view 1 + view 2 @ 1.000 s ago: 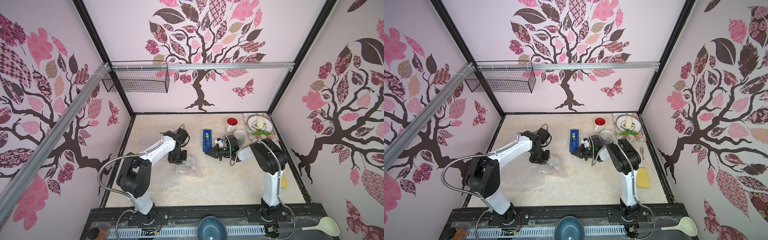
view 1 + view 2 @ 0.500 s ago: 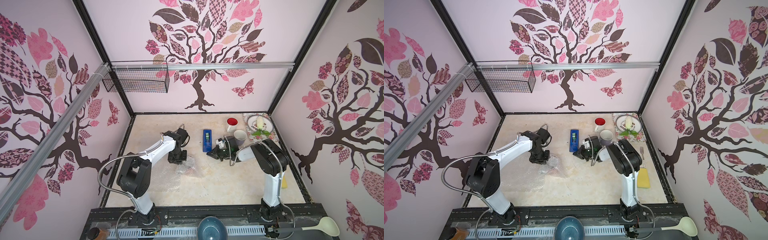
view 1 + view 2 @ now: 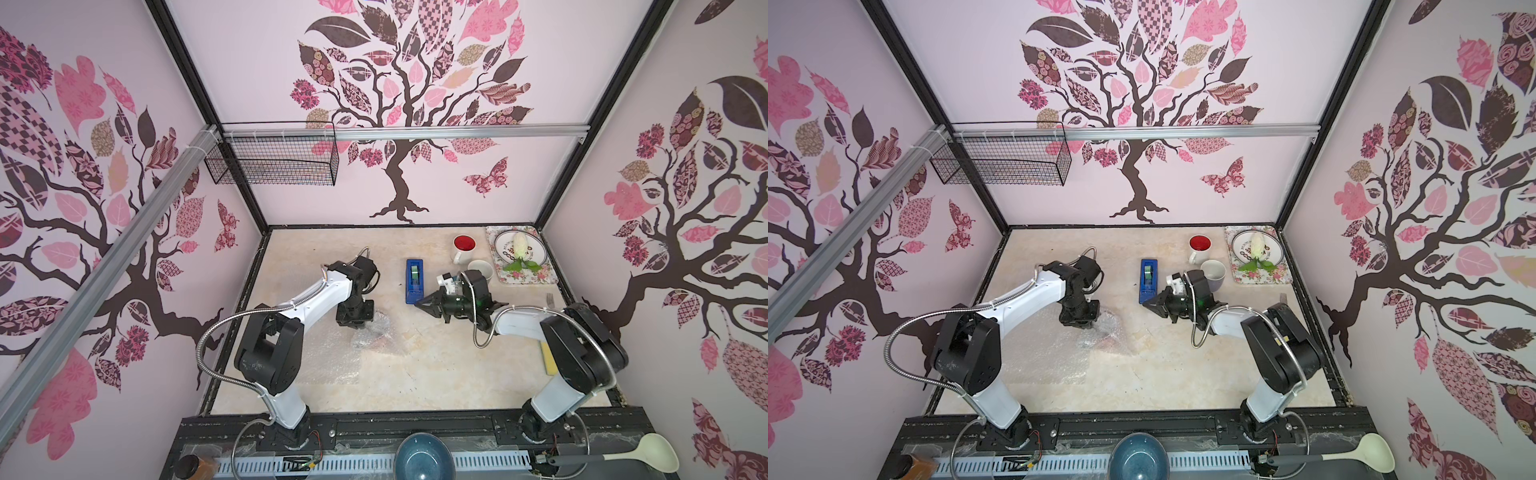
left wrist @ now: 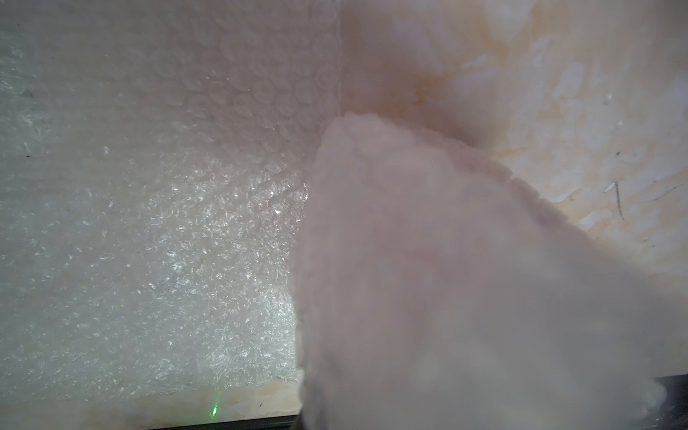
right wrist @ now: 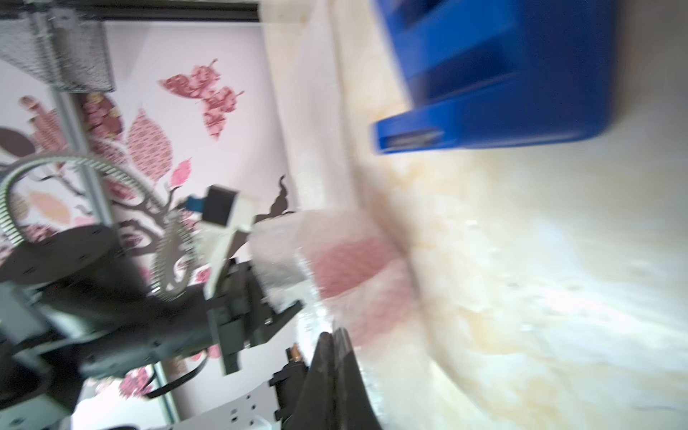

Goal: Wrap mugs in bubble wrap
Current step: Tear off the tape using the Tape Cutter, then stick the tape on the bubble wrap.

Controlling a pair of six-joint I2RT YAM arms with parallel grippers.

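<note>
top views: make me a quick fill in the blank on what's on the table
The white mug is ___ inside.
The tape dispenser is ___.
The bubble wrap lies under the end of the ___ arm.
The right pincer is ___.
Missing: red, blue, left, shut.

A blue tape dispenser (image 3: 414,280) lies flat near the middle of the marbled beige worktop (image 3: 436,374). In the far right corner sits a floral tray (image 3: 524,281) bearing a round plate (image 3: 502,245), and on the plate rests a white vegetable with green leaves (image 3: 519,249). A fork (image 3: 550,298) lies just nearer than the tray; a yellow sponge (image 3: 547,359), partly hidden, lies nearer again. A wire basket (image 3: 274,160) hangs from the back rail. On the front ledge stand a blue bowl (image 3: 424,457), a pale ladle (image 3: 652,453) and a brown jar (image 3: 195,467).
</note>
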